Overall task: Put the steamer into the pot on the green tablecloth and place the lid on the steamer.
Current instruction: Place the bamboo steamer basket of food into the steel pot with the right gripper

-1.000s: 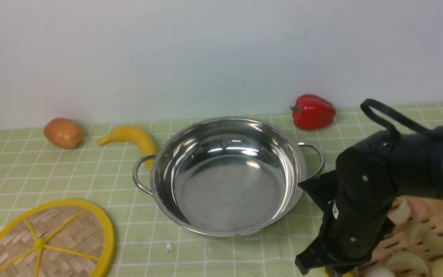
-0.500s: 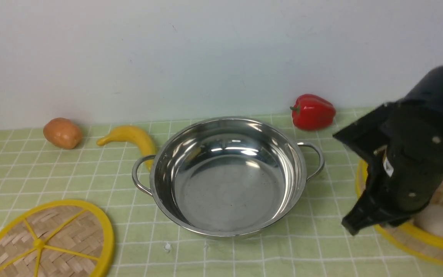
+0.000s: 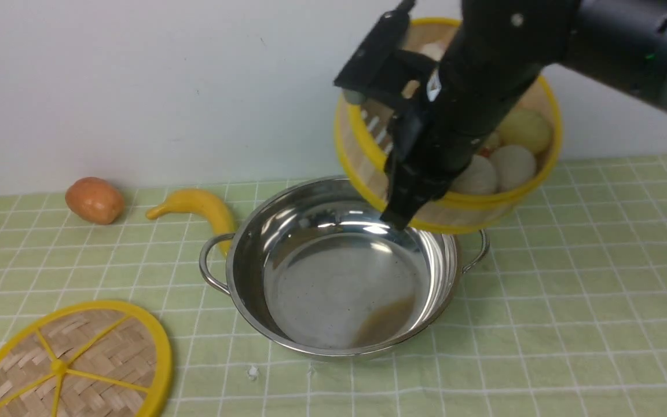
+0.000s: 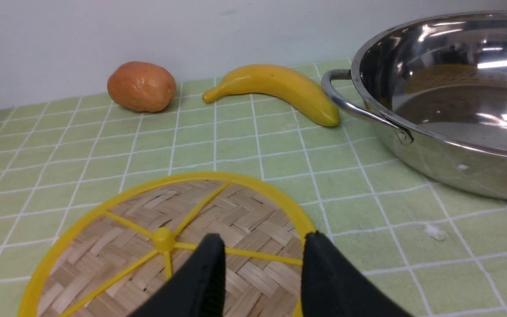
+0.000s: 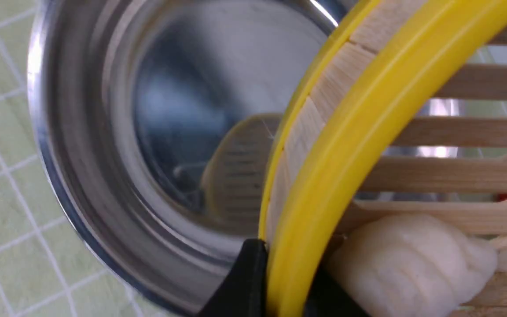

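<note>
Above the pot (image 3: 252, 272), toward one o'clock, I am holding the tilted steamer (image 3: 484, 200) with dumplings (image 3: 513, 165) inside, right gripper (image 5: 280, 281) pinching its rim; left gripper (image 4: 262, 264) is sitting spread at the lid (image 4: 104, 246).

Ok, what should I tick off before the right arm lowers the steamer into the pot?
1. Right claw clamped on yellow-rimmed bamboo steamer wall: ok.
2. Steamer level: not ok, tilted, pale food pieces inside.
3. Steamer centred over shiny steel pot: not ok, over its far right rim.
4. Pot interior bare: ok.
5. Flat woven bamboo lid apart from pot on green checked tablecloth: ok.
6. Left claw open above lid: ok.
</note>
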Controlling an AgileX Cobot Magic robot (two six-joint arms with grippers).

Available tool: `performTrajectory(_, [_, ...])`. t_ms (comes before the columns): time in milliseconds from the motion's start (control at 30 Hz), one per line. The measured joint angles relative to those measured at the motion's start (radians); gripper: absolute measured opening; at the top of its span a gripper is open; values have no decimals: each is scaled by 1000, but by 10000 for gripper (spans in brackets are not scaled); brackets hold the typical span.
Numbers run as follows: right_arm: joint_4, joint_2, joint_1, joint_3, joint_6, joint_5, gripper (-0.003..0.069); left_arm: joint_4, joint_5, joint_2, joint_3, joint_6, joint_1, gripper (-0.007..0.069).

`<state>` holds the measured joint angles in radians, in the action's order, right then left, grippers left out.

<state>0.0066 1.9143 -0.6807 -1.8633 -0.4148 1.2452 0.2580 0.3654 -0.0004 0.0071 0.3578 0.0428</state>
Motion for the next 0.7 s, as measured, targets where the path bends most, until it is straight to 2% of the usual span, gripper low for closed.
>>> performTrajectory(100, [21, 96, -43, -64, -82, -1, 55, 0, 0, 0, 0, 0, 0, 240])
performTrajectory(333, [39, 249, -78, -81, -166, 15, 55, 0, 0, 0, 0, 0, 0, 240])
performTrajectory(567, [38, 292, -81, -82, -164, 12, 55, 0, 0, 0, 0, 0, 0, 240])
performTrajectory(700, [50, 298, -81, -82, -123, 11, 55, 0, 0, 0, 0, 0, 0, 240])
